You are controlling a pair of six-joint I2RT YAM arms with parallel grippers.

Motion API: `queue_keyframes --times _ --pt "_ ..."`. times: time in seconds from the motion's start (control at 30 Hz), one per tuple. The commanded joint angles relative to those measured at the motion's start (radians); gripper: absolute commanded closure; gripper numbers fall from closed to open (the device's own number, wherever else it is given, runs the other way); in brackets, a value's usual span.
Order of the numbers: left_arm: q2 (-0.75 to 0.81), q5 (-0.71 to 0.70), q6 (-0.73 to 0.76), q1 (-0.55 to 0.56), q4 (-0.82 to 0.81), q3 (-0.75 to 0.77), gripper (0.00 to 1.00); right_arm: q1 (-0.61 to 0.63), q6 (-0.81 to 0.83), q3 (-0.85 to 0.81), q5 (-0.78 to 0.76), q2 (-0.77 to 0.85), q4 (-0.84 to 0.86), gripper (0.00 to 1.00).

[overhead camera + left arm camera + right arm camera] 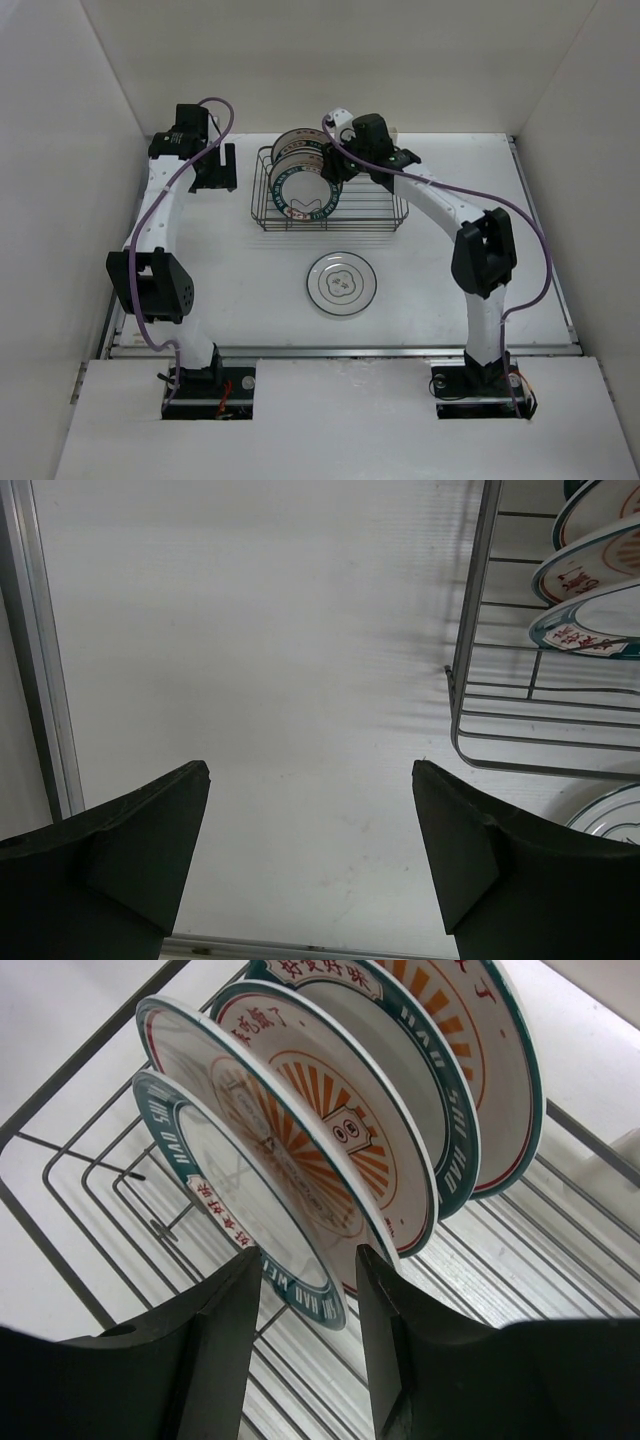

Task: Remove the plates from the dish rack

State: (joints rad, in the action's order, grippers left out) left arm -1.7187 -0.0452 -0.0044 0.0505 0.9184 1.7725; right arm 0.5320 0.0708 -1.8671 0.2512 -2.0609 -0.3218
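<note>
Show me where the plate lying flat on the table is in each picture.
Top view: flat plate in the middle, just below the dish rack.
Left wrist view: only its rim, bottom right corner.
Right wrist view: not in it.
Shared landmark: the dish rack's wires, in all three.

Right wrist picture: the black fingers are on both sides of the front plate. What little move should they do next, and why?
Probably squeeze the right fingers shut on the front plate at its rim. They straddle its teal edge while it stands in the dish rack, but I cannot tell that they pinch it yet, so lifting now might let it slip.
</note>
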Motion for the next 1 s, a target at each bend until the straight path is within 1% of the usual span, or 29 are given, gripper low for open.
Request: queue_keyframes --times 0.0,0.07,0.17,0.23,0.47,0.53,0.63,0.67,0.7,0.8,0.9,0.97 --pt "0.008 0.007 0.012 -0.001 0.011 -0.005 0.20 0.008 -0.016 0.032 0.013 0.088 0.087 0.52" --pt "0.008 0.016 0.012 -0.001 0.011 -0.005 0.20 0.008 -0.016 0.042 0.013 0.078 0.087 0.52" --pt "-0.001 0.025 0.012 -0.001 0.011 -0.005 0.20 0.008 -0.016 -0.027 0.031 0.018 0.024 0.52" --pt "-0.001 0.025 0.012 -0.001 0.011 -0.005 0.20 0.008 -0.016 -0.049 0.057 -0.007 0.014 0.52" --pt "-0.001 0.025 0.012 -0.001 0.011 -0.015 0.20 0.008 -0.016 -0.096 0.062 -0.085 0.023 0.52" --pt "0.008 0.025 0.012 -0.001 0.011 -0.015 0.20 0.008 -0.016 -0.107 0.062 -0.096 0.023 0.53" --pt "0.008 0.025 0.012 -0.001 0.011 -0.024 0.20 0.008 -0.016 -0.126 0.062 -0.107 0.023 0.63" --pt "0.008 0.025 0.012 -0.001 0.011 -0.024 0.20 0.008 -0.016 -0.126 0.062 -0.107 0.023 0.69" --pt "0.008 0.025 0.012 -0.001 0.011 -0.024 0.20 0.008 -0.016 -0.126 0.053 -0.093 0.023 0.77" --pt "0.008 0.034 0.012 -0.001 0.011 -0.024 0.20 0.008 0.015 -0.034 0.028 -0.022 0.067 0.92" --pt "0.018 0.045 0.012 -0.001 0.011 -0.033 0.20 0.008 0.069 0.028 -0.001 0.077 0.131 0.99" --pt "0.018 0.056 0.012 -0.001 0.002 -0.033 0.20 0.008 0.098 0.069 -0.038 0.125 0.156 1.00"
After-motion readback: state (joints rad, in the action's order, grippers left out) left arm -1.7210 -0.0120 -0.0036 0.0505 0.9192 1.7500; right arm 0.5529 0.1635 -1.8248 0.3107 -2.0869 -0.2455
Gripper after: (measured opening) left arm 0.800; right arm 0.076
